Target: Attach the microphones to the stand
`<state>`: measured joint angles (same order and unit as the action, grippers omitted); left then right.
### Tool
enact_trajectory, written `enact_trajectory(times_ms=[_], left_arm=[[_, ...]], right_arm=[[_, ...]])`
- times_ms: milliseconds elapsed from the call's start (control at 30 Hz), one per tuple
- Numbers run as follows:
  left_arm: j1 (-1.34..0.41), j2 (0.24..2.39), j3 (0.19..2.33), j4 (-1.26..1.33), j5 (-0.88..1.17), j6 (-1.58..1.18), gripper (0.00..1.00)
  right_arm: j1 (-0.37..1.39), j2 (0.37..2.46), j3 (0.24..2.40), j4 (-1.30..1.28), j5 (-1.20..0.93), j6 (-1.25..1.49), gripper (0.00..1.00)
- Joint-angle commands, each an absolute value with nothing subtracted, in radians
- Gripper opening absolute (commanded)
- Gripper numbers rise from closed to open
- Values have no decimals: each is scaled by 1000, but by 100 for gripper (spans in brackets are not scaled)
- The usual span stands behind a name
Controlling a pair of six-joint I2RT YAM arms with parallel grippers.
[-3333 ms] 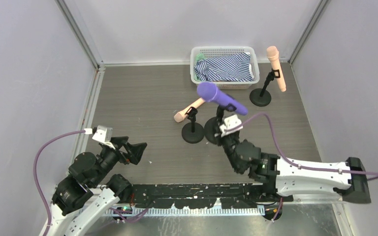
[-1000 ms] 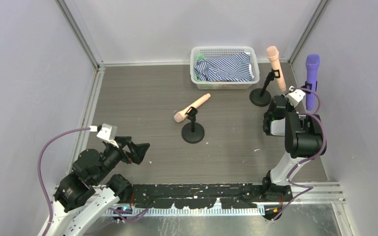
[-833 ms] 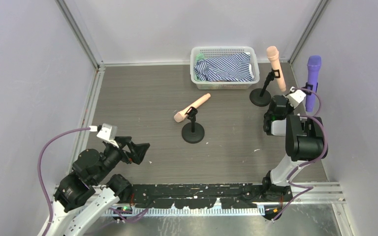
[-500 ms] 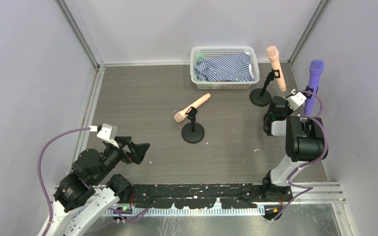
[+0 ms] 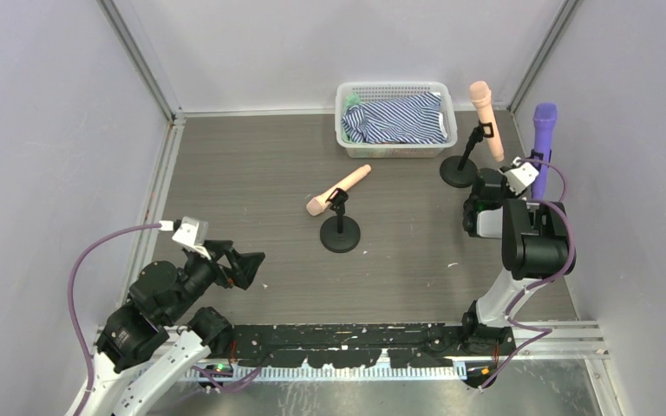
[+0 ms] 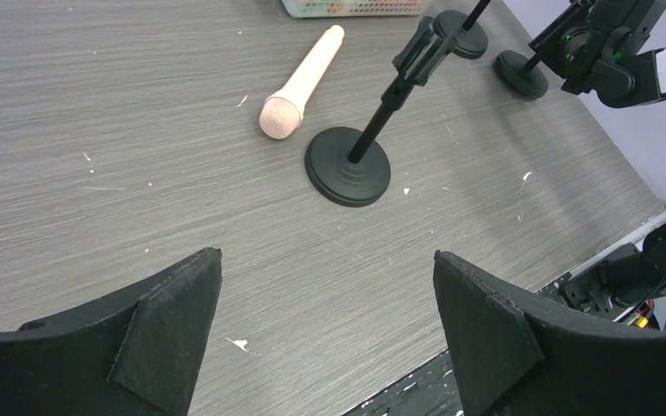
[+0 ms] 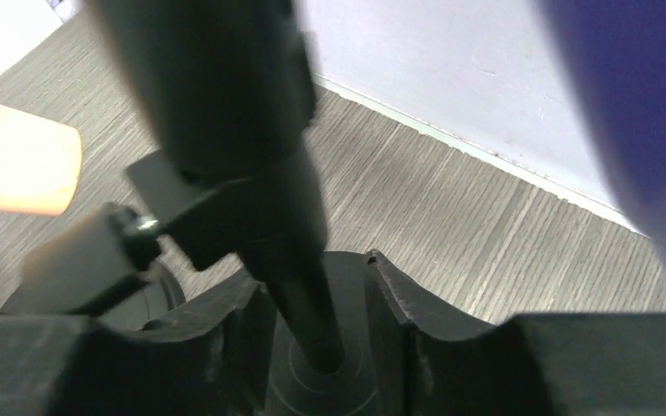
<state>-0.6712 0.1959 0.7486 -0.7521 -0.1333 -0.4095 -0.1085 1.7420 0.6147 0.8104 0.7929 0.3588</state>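
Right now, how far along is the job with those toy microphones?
Done: one peach-pink microphone sits clipped on the back black stand. In hand: the purple microphone stands upright, the right gripper straddling its stand's pole. Left: the other peach-pink microphone lies flat beside the empty middle stand.

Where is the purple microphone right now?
In the top view, the purple microphone stands upright at the far right by the wall, just right of the peach microphone clipped on its stand.

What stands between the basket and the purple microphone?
In the top view, a pink microphone held in its stand is between the basket and the purple microphone.
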Motion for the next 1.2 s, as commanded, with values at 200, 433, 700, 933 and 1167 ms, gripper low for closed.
enact_trajectory(times_ms=[200,433,700,933,1167], left_arm=[[-666,207,747,-706,-118,-390,93],[-666,207,747,-705,-118,-390,93],[-666,206,747,-704,-117,-390,93],[-667,205,746,-703,-114,-390,93],[-666,206,746,-703,-116,-390,93]], right_arm=[[-112,1681,618,804,794,384,58],[-112,1599,577,722,718,470,68],[-107,1487,580,556,634,587,78],[-90,1412,572,477,627,577,82],[-81,1281,520,395,588,640,82]])
